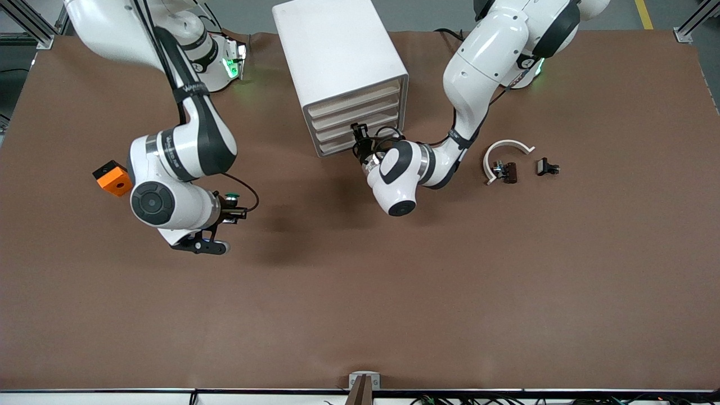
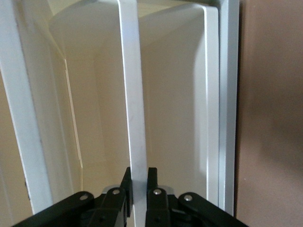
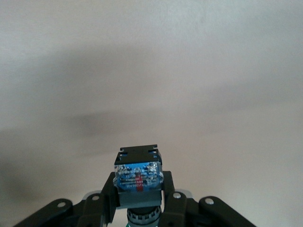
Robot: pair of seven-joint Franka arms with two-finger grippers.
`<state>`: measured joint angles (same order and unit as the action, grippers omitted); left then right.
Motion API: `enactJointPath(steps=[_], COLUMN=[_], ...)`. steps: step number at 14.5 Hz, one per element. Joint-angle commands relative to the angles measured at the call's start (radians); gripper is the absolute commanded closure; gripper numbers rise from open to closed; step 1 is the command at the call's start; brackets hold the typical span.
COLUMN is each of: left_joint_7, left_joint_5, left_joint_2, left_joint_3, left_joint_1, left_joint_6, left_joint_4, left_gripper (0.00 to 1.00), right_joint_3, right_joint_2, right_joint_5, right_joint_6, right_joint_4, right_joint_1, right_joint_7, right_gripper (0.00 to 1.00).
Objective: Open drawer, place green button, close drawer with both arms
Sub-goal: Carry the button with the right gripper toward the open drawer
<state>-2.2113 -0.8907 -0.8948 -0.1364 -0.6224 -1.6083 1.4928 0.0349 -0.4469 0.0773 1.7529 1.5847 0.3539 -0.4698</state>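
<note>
The white drawer cabinet (image 1: 337, 50) stands at the middle of the table near the arms' bases, and its drawer fronts look flush. My left gripper (image 1: 358, 134) is at one of the lower drawer fronts. In the left wrist view it (image 2: 138, 177) is shut on a thin white edge of the drawer front (image 2: 134, 94). My right gripper (image 1: 238, 214) is up over bare table toward the right arm's end. It (image 3: 138, 183) is shut on the button (image 3: 138, 172), whose grey-blue body faces out. The button's green cap (image 1: 231, 196) shows in the front view.
An orange cube with a hole (image 1: 113, 178) lies beside the right arm's elbow. Toward the left arm's end lie a white curved piece (image 1: 506, 147) and two small black clips (image 1: 508, 172) (image 1: 547, 167). The brown table stretches wide toward the front camera.
</note>
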Motion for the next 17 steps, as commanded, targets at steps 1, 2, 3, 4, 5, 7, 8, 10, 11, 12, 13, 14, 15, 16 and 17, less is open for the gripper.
enactJointPath(steps=[1,2,3,4,5,7,8,10,11,12,13,14,15,16,17], left_joint_7=[-0.001,0.004,0.005,0.007,0.005,0.005,0.007,0.007,0.007,0.007,0.008,0.01,0.021,0.047,0.067], left_joint_5=[-0.016,-0.017,-0.016,-0.017,-0.019,-0.019,-0.019,-0.019,-0.017,-0.017,-0.019,-0.019,-0.019,-0.019,-0.019], left_joint_2=[-0.01,-0.012,-0.013,-0.012,-0.01,-0.012,-0.01,-0.009,-0.01,-0.01,-0.01,-0.01,-0.009,-0.007,-0.007], left_joint_3=[0.017,0.023,0.026,0.043,0.06,0.063,0.063,0.063,0.063,0.063,0.063,0.063,0.063,0.063,0.063], left_joint_1=[0.01,0.022,0.026,0.027,0.032,0.046,0.062,0.087,0.095,0.102,0.115,0.125,0.131,0.133,0.136], left_joint_6=[0.013,0.011,0.011,0.01,0.008,0.007,0.007,0.005,0.005,0.005,0.002,0.001,-0.007,-0.019,-0.03], left_joint_4=[-0.035,-0.049,-0.068,-0.069,-0.077,-0.098,-0.106,-0.123,-0.143,-0.16,-0.173,-0.186,-0.192,-0.192,-0.194], left_gripper=[1.0,1.0,1.0,1.0,1.0,1.0,1.0,1.0,1.0,1.0,1.0,1.0,1.0,0.99,0.94], right_joint_3=[0.005,0.005,0.005,0.005,0.005,0.003,0.003,0.002,0.002,0.003,0.003,0.003,0.003,0.003,0.003], right_joint_2=[0.037,0.046,0.053,0.054,0.056,0.056,0.054,0.053,0.051,0.05,0.05,0.05,0.048,0.047,0.047], right_joint_5=[0.001,-0.001,-0.001,-0.001,0.001,0.004,0.007,0.03,0.071,0.105,0.139,0.156,0.17,0.182,0.183], right_joint_6=[-0.064,-0.072,-0.073,-0.075,-0.075,-0.075,-0.072,-0.061,-0.058,-0.053,-0.046,-0.029,-0.012,-0.004,0.013], right_joint_4=[-0.031,-0.031,-0.034,-0.041,-0.046,-0.058,-0.06,-0.061,-0.069,-0.071,-0.072,-0.071,-0.066,-0.063,-0.058], right_joint_1=[0.065,0.089,0.118,0.141,0.164,0.223,0.255,0.302,0.327,0.342,0.353,0.359,0.366,0.376,0.391], right_joint_7=[-0.14,-0.182,-0.243,-0.298,-0.349,-0.503,-0.589,-0.728,-0.809,-0.867,-0.918,-0.952,-0.996,-1.039,-1.069], right_gripper=[0.8,0.8,0.8,0.8,0.8,0.8,0.79,0.78,0.77,0.77,0.77,0.77,0.76,0.76,0.76])
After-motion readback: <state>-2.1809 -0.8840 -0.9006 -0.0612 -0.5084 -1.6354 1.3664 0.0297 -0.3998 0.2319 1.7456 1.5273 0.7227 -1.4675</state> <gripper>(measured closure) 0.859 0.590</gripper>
